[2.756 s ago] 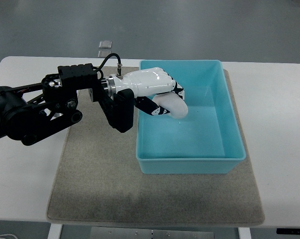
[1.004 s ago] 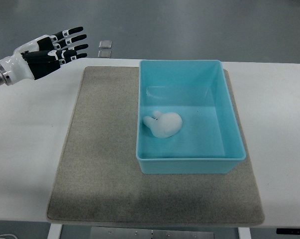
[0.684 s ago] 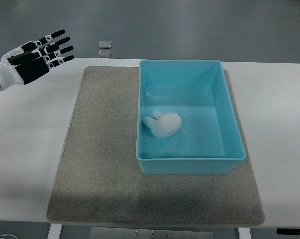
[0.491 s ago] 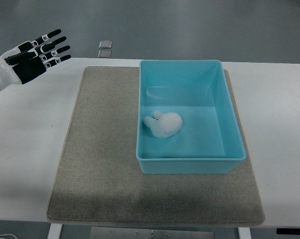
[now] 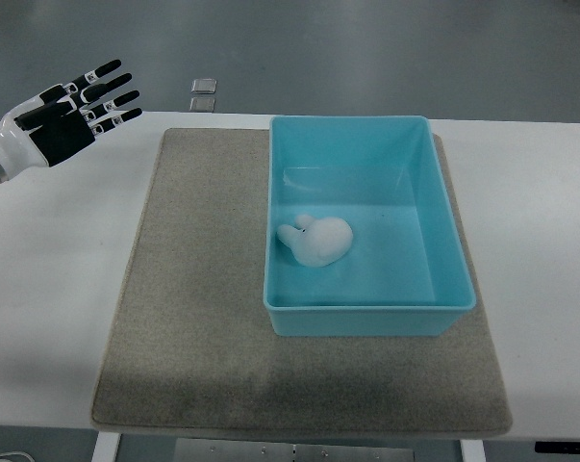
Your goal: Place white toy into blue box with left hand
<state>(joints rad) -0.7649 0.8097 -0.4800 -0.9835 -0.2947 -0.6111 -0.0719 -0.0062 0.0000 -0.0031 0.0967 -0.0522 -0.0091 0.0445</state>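
Inside the blue box (image 5: 443, 289), left of centre on its floor: white toy (image 5: 318, 240) lying free, so the placing looks done | left hand (image 5: 63, 114) far upper left, fingers spread, holding nothing, well clear | grey mat (image 5: 193, 308) underneath box.

A white table (image 5: 544, 221) is carrying a grey-brown mat (image 5: 193, 318) lying flat across its middle, with a blue box (image 5: 453, 245) sitting on the mat's right half, reaching its far right corner.
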